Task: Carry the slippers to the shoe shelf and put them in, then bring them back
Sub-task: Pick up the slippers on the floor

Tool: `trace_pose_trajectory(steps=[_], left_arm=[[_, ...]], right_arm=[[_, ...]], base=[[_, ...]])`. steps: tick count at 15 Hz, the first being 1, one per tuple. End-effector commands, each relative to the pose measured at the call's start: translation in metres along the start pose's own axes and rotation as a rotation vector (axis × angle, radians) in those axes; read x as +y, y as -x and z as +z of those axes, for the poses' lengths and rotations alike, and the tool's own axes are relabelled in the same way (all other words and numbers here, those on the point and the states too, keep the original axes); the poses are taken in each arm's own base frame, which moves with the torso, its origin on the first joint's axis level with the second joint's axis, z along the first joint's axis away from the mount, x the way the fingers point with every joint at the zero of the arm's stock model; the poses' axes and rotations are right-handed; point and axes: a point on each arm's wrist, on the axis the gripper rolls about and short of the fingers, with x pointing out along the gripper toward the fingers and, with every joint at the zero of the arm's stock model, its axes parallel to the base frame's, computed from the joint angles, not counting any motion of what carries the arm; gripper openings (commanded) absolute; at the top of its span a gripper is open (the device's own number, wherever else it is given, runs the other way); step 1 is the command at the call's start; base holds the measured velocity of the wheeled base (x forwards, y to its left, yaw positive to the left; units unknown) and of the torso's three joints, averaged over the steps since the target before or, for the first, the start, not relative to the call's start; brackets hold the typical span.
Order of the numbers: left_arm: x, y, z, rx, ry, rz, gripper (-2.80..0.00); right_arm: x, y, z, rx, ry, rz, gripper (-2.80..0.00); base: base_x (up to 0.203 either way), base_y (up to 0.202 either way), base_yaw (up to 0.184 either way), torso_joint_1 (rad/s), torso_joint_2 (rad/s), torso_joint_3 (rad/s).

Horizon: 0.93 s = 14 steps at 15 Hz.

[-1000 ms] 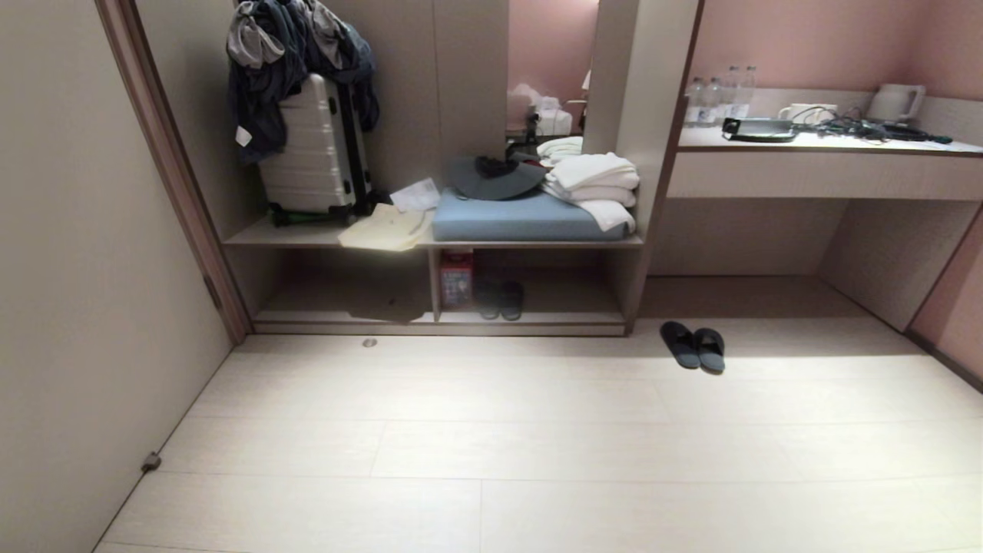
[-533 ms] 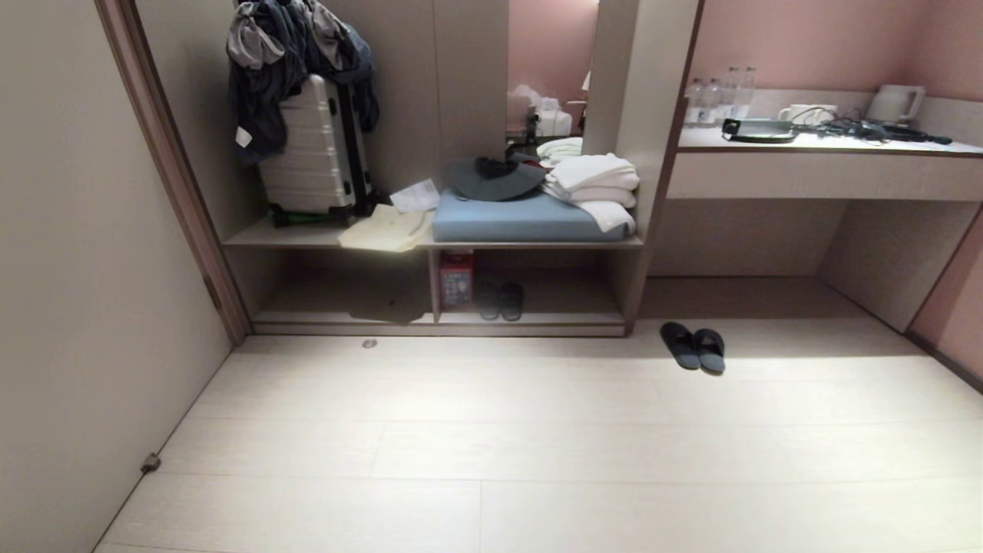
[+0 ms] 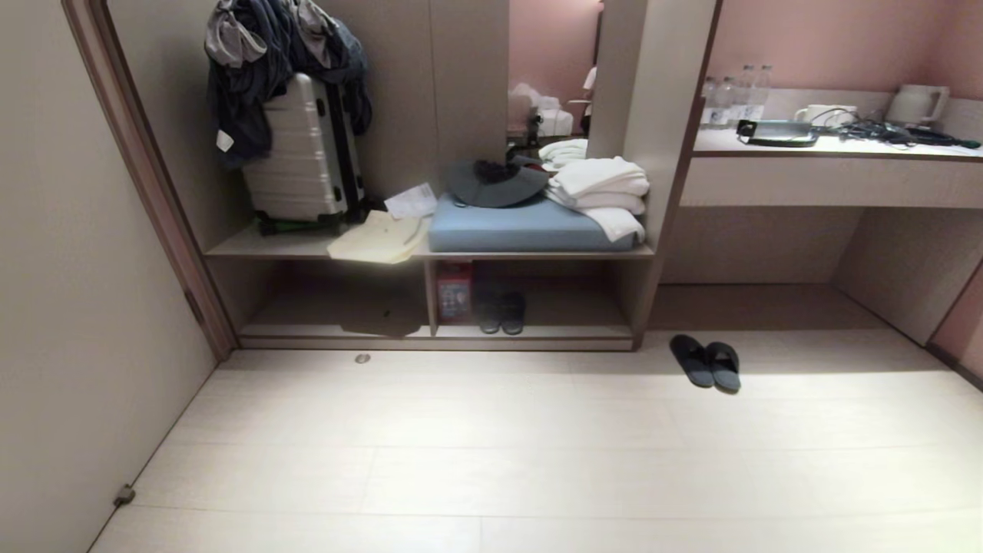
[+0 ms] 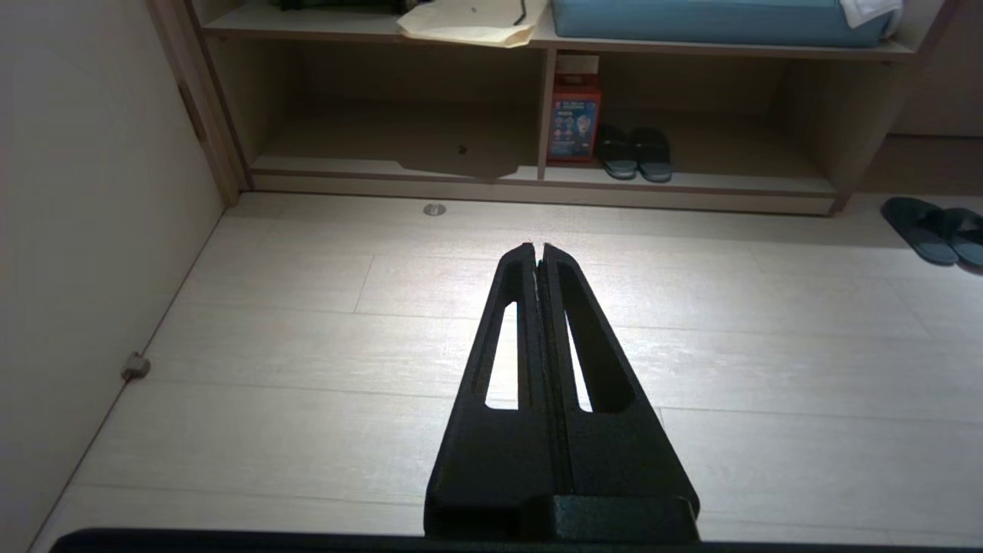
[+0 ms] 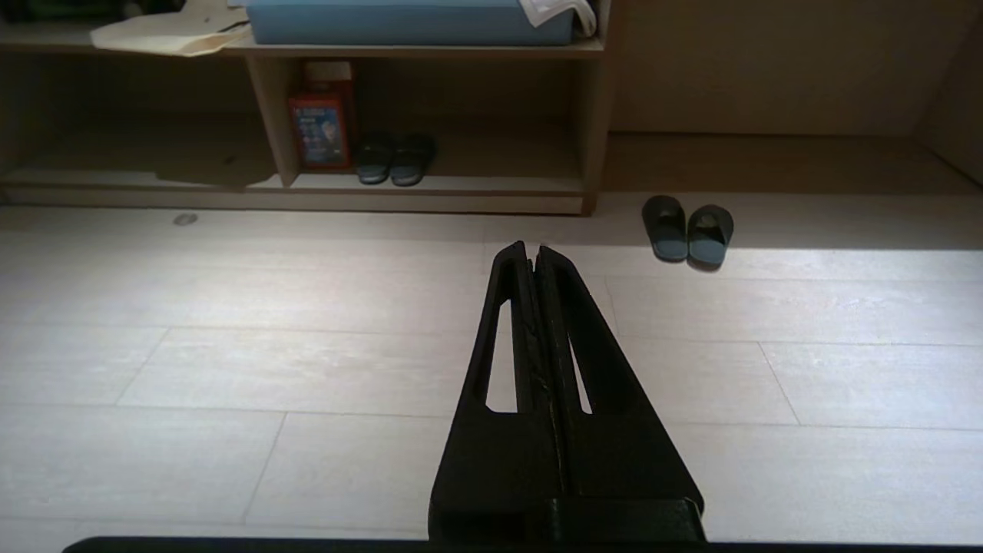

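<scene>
A: From the head view, we see the slippers (image 3: 706, 363) side by side on the pale floor (image 3: 491, 453), just right of the shoe shelf (image 3: 430, 303), a wall (image 3: 69, 307) on the left.

B: On our left wrist view, the left gripper (image 4: 538, 247) has fingers pressed together above the floor; a darker pair (image 4: 634, 152) sits by a red box (image 4: 574, 127).

A: Our right wrist view shows the right gripper (image 5: 531, 247) pressed together too, slippers ahead.

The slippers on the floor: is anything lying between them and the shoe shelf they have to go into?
Nothing visible lies on the floor between the slippers and the shoe shelf. Inside, another pair of slippers and a red box fill its right compartment's left part.
</scene>
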Motion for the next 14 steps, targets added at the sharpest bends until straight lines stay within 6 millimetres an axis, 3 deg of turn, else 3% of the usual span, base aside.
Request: trace_pose_trajectory(steps=[1,14], left_arm=[[0.0,-0.0001,0.0001,0.001,0.001,0.0,-2.8],[0.0,0.0,0.0001,-0.001,0.001,0.0,-2.8]], right_arm=[[0.0,0.0001,-0.0001,-0.002,0.0,-0.002,-2.8],[0.0,0.0001,-0.0001,-0.002,0.0,-0.002,-2.8]], base=[[0.196,0.0,0.002,0.002,0.0,0.002],[0.195,0.0,0.001,0.003,0.0,0.002]])
